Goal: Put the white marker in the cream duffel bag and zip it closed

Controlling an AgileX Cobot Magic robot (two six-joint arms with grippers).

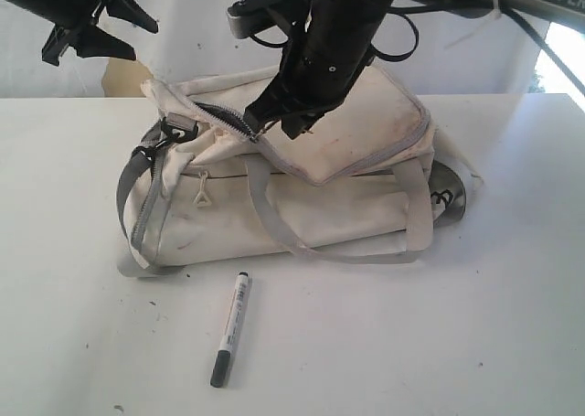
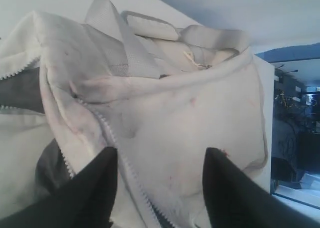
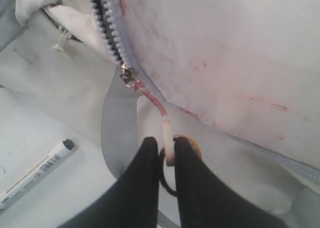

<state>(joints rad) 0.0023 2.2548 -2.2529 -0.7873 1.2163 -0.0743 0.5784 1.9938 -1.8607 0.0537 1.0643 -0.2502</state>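
The cream duffel bag (image 1: 366,142) lies on its side in the middle of the white table (image 1: 475,325). The white marker (image 1: 231,328) lies on the table in front of it, dark cap toward me. My right gripper (image 1: 267,123) is at the bag's top zipper, shut on the pale zipper pull cord (image 3: 162,119), just off the slider (image 3: 128,78). The zipper is parted beyond the slider, showing dark lining. The marker (image 3: 35,173) shows in that view too. My left gripper (image 1: 142,41) hangs open above the bag's left end, its jaws (image 2: 161,153) spread over the cream fabric (image 2: 200,112), holding nothing.
A grey webbing handle (image 1: 274,217) loops down the bag's front. The grey shoulder strap and a black clip (image 1: 172,131) sit at the left end. A tan cardboard piece (image 1: 114,73) stands behind the bag against the wall.
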